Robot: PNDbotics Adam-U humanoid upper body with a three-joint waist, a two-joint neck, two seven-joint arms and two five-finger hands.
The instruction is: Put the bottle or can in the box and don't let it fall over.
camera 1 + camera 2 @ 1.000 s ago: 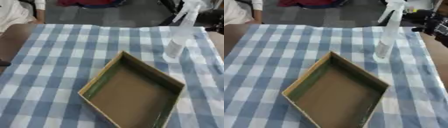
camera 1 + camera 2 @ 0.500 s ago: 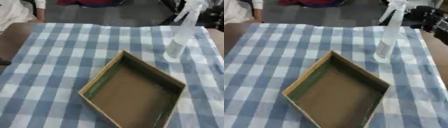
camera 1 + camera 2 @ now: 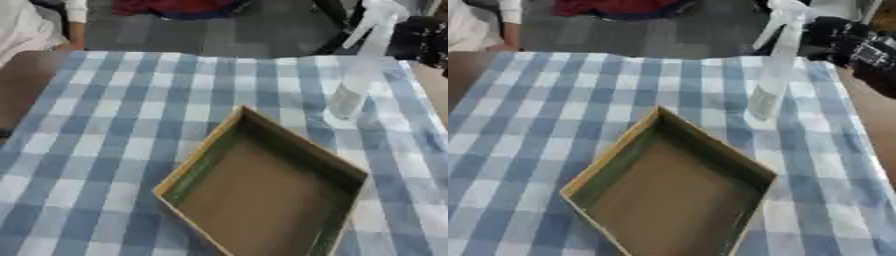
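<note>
Right hand point(image 3: 843, 37) — black, entering from the upper right corner, level with the top of the bottle and just beside it; whether it touches the bottle, and whether its fingers are straight or curled, cannot be told. The tip of the left hand just shows at the left edge of the left eye view.

Spray bottle point(image 3: 773, 75) — clear body, white trigger head with the nozzle pointing left. Stands upright on the table, toward the far right, outside the box and just beyond the box's far right side. Nothing lies between the bottle and the box.

Box point(image 3: 201, 167) — shallow open tray, brown floor, walls greenish inside with a tan rim. Sits turned like a diamond in the near middle of the table, one corner pointing straight away, to the left of the bottle. Nothing inside it. Its near corner runs out of the bottom of both views.

Tablecloth point(image 3: 114, 115) — blue and white check, covering the table under both items; bare brown tabletop shows at the left and right edges.

Surroundings — a person in white clothing point(image 3: 26, 27) at the far left corner, not touching anything on the table; a dark red bundle point(image 3: 175, 7) on the grey floor beyond the far edge.
</note>
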